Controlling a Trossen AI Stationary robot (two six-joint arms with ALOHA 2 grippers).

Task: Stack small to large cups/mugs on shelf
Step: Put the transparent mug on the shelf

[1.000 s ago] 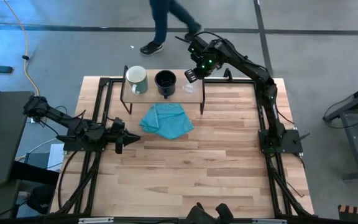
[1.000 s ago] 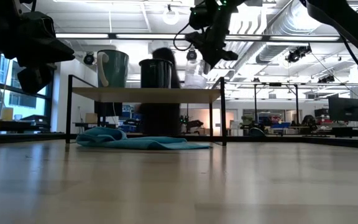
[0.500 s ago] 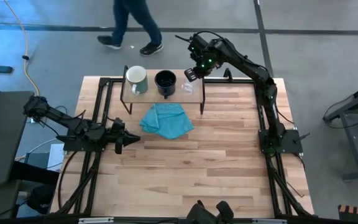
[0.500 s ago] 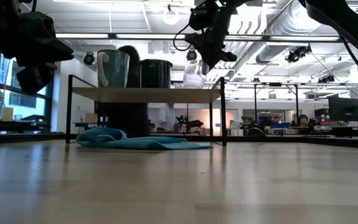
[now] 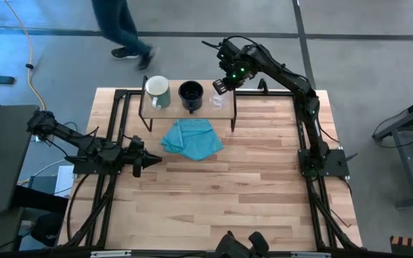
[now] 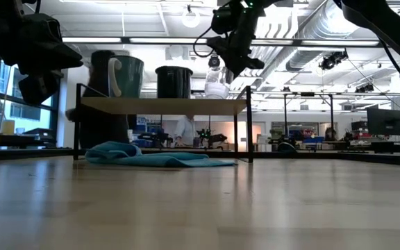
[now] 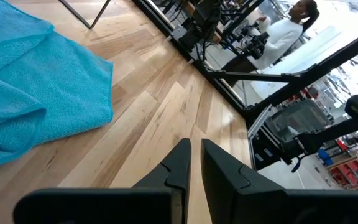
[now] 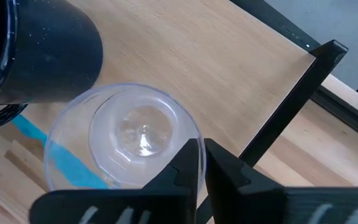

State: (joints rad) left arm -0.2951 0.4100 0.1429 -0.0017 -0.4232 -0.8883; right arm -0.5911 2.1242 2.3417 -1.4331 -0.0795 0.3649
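Because it is thin and see-through, the small clear glass cup [image 8: 126, 140] looks light, slippery and easy to break. It stands empty at the right end of the low light-wood shelf [image 5: 224, 109], beside the empty black handled mug [image 5: 191, 94]. The right end effector [image 8: 201, 163] pinches its rim, the best hold. The left end effector [image 7: 194, 163] waits pressed together near the table's left edge.

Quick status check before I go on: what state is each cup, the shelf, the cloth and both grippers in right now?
pale mug: upright on the shelf, left end.
black mug: upright on the shelf, middle.
clear glass cup: upright on the shelf, right end, rim pinched.
shelf: standing, carrying all three cups.
blue cloth: crumpled on the table before the shelf.
right gripper: shut on the glass cup's rim.
left gripper: shut, empty, well above the table's left side.
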